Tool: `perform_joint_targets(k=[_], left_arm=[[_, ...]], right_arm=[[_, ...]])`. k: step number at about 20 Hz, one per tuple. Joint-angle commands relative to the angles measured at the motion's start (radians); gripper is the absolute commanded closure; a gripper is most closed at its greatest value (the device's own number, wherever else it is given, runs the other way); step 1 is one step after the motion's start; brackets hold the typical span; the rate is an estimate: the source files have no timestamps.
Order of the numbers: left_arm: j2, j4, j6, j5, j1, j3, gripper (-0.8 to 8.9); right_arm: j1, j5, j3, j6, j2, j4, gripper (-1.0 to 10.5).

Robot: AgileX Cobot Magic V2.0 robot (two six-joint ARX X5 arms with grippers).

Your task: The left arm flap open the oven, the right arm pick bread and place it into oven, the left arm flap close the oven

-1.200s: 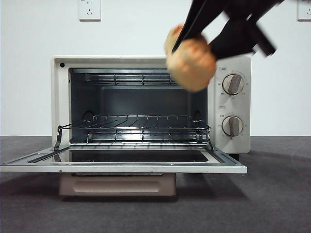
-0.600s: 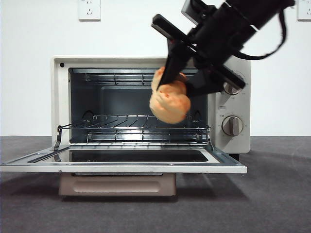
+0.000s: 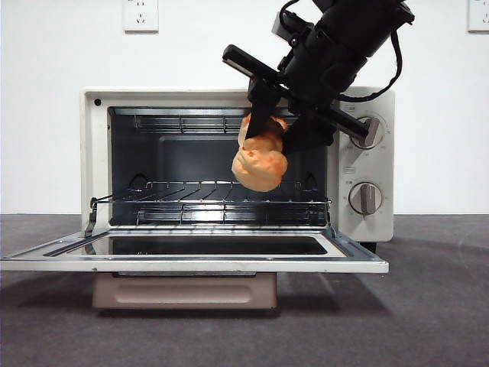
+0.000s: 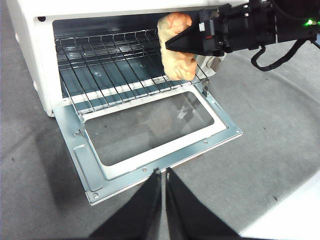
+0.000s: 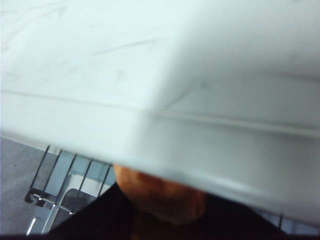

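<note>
- While your right gripper (image 3: 269, 134) is clenched on the bread (image 3: 260, 159), the bun hangs at the mouth of the oven (image 3: 237, 164), toward the knob side, above the wire rack (image 3: 221, 200) and not touching it.
- Watch the top edge of the opening: the right wrist view is nearly filled by the oven's pale top, so I judge the arm could knock the frame if you push in at this height.
- Only the bun's upper part sits between the fingers; most of it hangs below, so a bump could twist it loose onto the open door (image 3: 191, 252).
- Its long axis runs roughly upright, slightly tilted, the fatter end pointing down at the rack.
- Your left gripper (image 4: 163, 175) waits well back from the door, fingers pressed together on nothing.
</note>
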Motion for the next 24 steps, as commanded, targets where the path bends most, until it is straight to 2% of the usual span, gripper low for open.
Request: perform_joint_targets(k=[1,10,16,21,24], left_arm=[[0.000,0.011,-0.002,-0.007,-0.009,0.017,7.98],[0.001,0.018,-0.002,-0.014,-0.009,0.017,7.98],[0.002,0.016,-0.007,-0.016,-0.009,0.017,7.98],[0.072,-0.035,-0.021,-0.042,0.000,0.017,7.98],[0.187,-0.049,0.023,-0.035,0.040,0.017,7.99]], right_arm=[[0.003,0.027,0.024,0.010,0.018,0.009,7.5],[0.001,0.027,0.024,0.010,0.018,-0.023,5.4],[0.003,0.027,0.025,0.008,-0.022,-0.082,5.4],[0.026,0.026,0.025,0.002,-0.190,-0.314,5.4],[0.066,0.025,0.025,-0.057,-0.322,-0.479,5.4]])
